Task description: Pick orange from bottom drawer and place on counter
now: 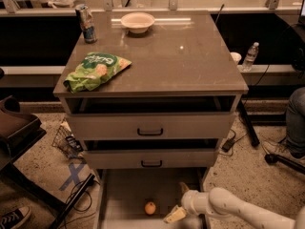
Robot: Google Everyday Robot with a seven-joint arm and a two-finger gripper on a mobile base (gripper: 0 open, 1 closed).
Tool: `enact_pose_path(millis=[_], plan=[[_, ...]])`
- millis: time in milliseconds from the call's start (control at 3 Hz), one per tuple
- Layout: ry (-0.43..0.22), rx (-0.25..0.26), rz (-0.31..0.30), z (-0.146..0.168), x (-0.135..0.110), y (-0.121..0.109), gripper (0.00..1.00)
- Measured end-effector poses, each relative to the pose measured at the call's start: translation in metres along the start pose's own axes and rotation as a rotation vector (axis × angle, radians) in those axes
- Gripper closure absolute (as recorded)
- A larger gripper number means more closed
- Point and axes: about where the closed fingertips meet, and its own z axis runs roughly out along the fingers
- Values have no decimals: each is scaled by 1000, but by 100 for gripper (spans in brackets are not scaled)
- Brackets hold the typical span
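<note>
On the tabletop (190,66), a green snack bag (95,71) lies toward the 9 o'clock edge, clear of the job. Below, the bottom drawer (125,194) stands pulled out, and the orange (150,207) sits on its pale floor, toward the drawer's 6 o'clock end. Just to its right the gripper (177,202) hangs over the drawer on a white arm (228,209) reaching in from 4 o'clock. Its jaws are spread apart and hold nothing. The orange lies at about 9 o'clock from the jaws, near but apart. It is round, with no long axis, so a short leftward shift should probably bracket it.
</note>
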Motion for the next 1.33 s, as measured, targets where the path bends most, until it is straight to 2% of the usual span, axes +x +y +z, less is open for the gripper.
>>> enact_pose_path(millis=[333,667,1333], plan=[[-26,-57,-28,43,11,0,0],[-40,-91,-45,73,17,-2,0],[10,-90,-80,111,31,8,0]])
